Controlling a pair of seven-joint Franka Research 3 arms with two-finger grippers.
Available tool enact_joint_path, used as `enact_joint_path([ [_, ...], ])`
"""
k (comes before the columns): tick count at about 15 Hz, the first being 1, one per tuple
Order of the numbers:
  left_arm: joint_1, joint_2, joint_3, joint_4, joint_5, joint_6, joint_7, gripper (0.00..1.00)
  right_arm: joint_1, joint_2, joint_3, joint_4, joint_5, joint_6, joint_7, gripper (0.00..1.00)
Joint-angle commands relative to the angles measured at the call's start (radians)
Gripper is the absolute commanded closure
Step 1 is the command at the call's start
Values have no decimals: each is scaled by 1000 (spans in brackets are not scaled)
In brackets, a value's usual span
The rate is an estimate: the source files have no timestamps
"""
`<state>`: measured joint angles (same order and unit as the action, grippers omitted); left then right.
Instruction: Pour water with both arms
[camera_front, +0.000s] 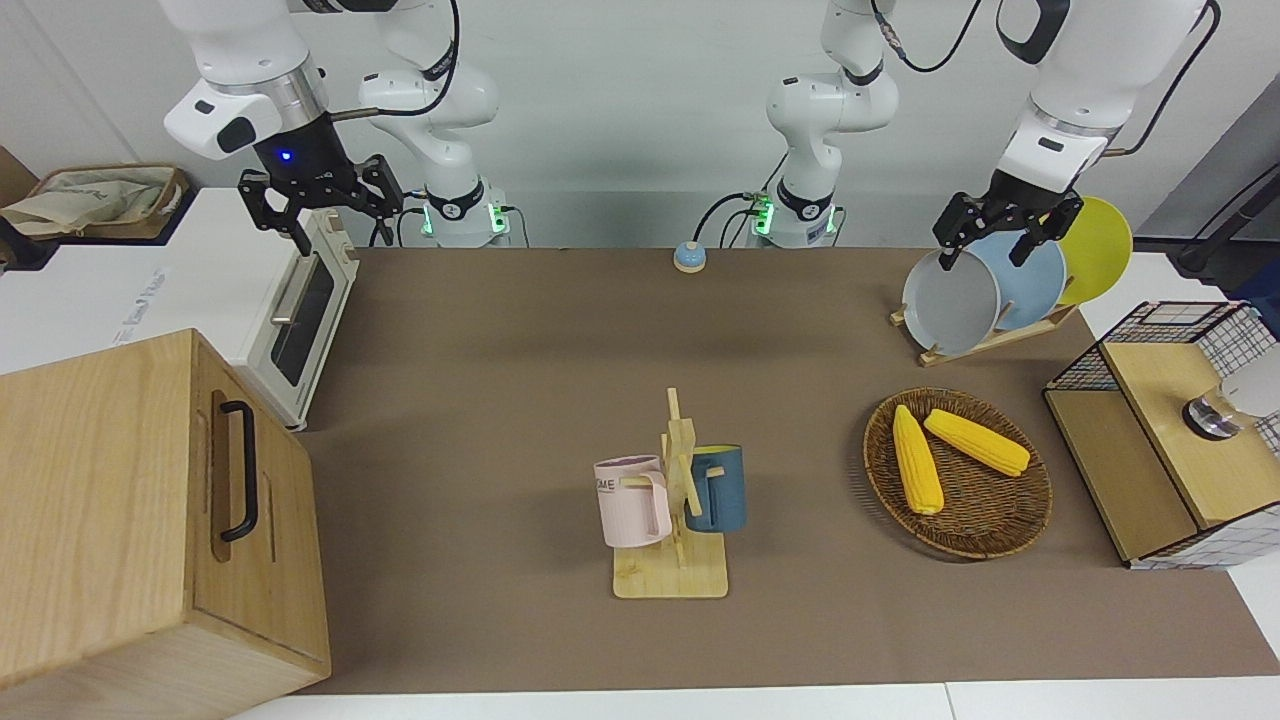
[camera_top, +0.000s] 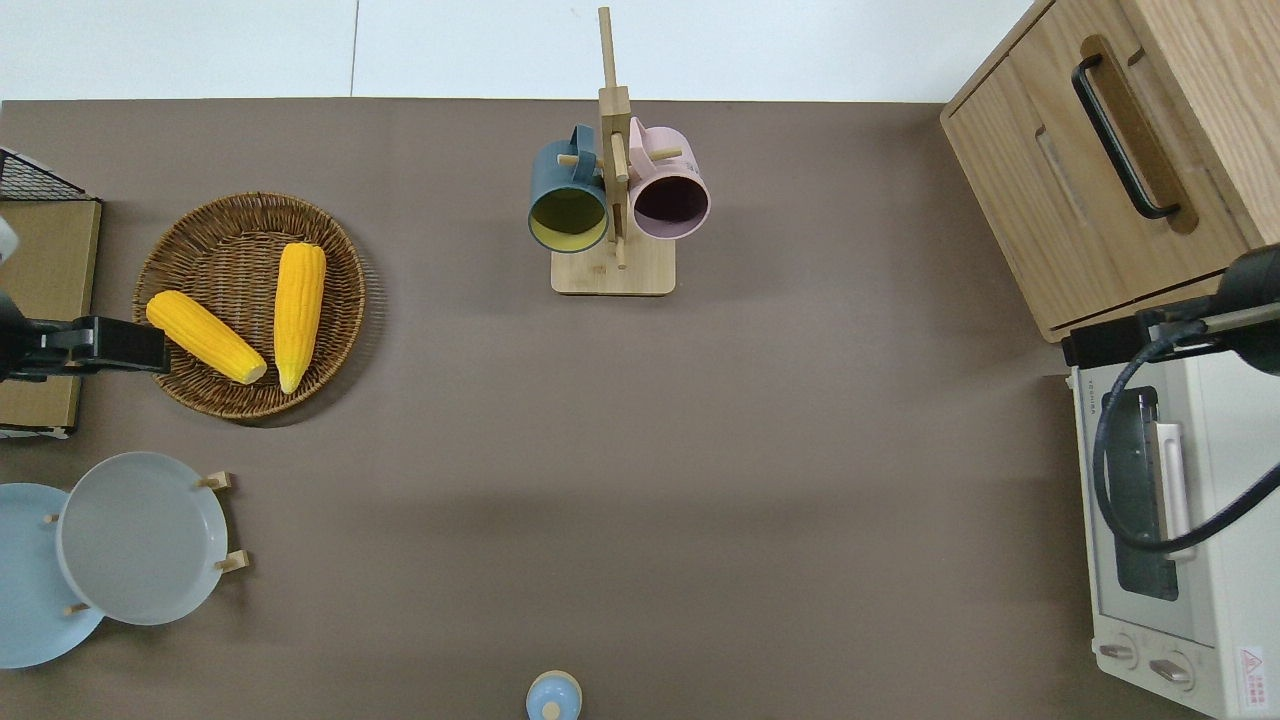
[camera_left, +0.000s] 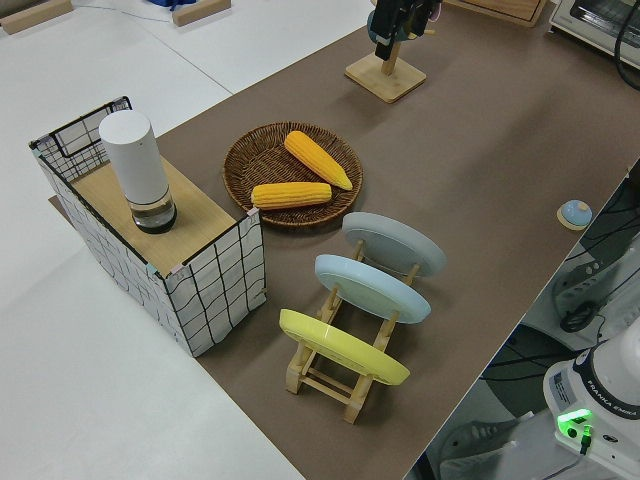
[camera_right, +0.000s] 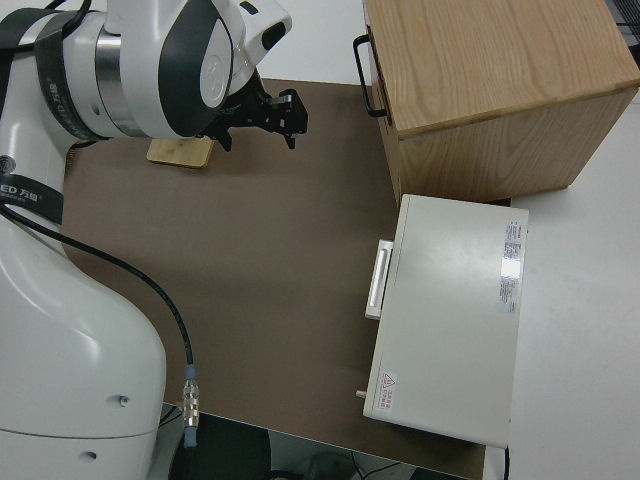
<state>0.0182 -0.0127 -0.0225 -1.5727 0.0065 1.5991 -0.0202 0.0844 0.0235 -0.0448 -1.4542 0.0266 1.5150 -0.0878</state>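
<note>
Nothing is gripped yet: both grippers hang high, jaws apart, left gripper (camera_front: 1008, 232) over the plates (camera_front: 952, 300), right gripper (camera_front: 318, 196) over the oven (camera_front: 300, 310). Next, I judge, the mugs (camera_front: 632, 500) mid-worktop need grasping.

Two mugs (camera_front: 670, 498) hang on a stand (camera_front: 672, 572) mid-bench, far from the robots. Toward the left arm's end sits a basket (camera_front: 985, 535) with two corn cobs (camera_front: 945, 455); a plate rack (camera_front: 990, 335) stands nearer the robots. An oven (camera_front: 290, 320) and cabinet (camera_front: 110, 520) occupy the right arm's end.
</note>
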Motion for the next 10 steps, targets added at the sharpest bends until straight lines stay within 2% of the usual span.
enact_joint_path([
  [1, -11, 2, -2, 8, -3, -18, 0, 2, -15, 7, 8, 11, 12, 10, -13, 15],
  [10, -1, 0, 10, 10, -2, -31, 12, 2, -17, 6, 8, 11, 24, 8, -17, 15],
])
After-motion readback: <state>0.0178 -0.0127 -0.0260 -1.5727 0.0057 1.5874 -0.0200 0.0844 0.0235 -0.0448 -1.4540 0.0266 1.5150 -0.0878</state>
